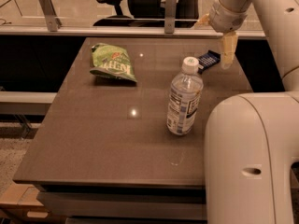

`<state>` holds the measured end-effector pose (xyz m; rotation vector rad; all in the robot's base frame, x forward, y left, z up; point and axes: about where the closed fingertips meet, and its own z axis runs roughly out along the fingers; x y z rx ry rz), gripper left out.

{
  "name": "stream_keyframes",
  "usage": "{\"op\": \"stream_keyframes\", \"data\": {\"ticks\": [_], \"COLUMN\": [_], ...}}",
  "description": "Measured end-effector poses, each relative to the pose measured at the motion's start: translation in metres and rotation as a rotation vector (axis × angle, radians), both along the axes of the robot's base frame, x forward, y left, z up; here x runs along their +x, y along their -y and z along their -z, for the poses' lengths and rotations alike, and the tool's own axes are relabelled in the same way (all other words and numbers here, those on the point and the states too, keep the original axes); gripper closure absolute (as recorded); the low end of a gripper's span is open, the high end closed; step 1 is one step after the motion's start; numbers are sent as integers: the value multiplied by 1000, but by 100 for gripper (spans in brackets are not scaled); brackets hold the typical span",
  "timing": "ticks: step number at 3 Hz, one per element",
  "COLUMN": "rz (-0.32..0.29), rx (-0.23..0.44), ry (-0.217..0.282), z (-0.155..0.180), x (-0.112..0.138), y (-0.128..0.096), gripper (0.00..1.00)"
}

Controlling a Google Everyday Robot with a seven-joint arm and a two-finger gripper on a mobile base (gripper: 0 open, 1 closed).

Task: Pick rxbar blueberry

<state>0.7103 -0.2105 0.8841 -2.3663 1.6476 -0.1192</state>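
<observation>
Rxbar blueberry (208, 59) lies flat near the far right corner of the table (93, 139), just behind the bottle (184, 101) cap. You see the gripper (228, 55) pointing down just right of the bar, over the table's right edge. You cannot tell whether it is spread or pressed together. The bottle stands upright, right of centre. The chip bag (112, 62) lies near the far left corner.
</observation>
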Motion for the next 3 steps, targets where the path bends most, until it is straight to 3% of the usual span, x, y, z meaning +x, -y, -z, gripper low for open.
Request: {"op": "stream_keyframes", "data": {"ticks": [1, 3], "rz": [-14, -107], "rx": [-10, -58], "ry": [-8, 7], "z": [11, 27], "x": [9, 21], "y": [-3, -1], "gripper": [0, 0]}}
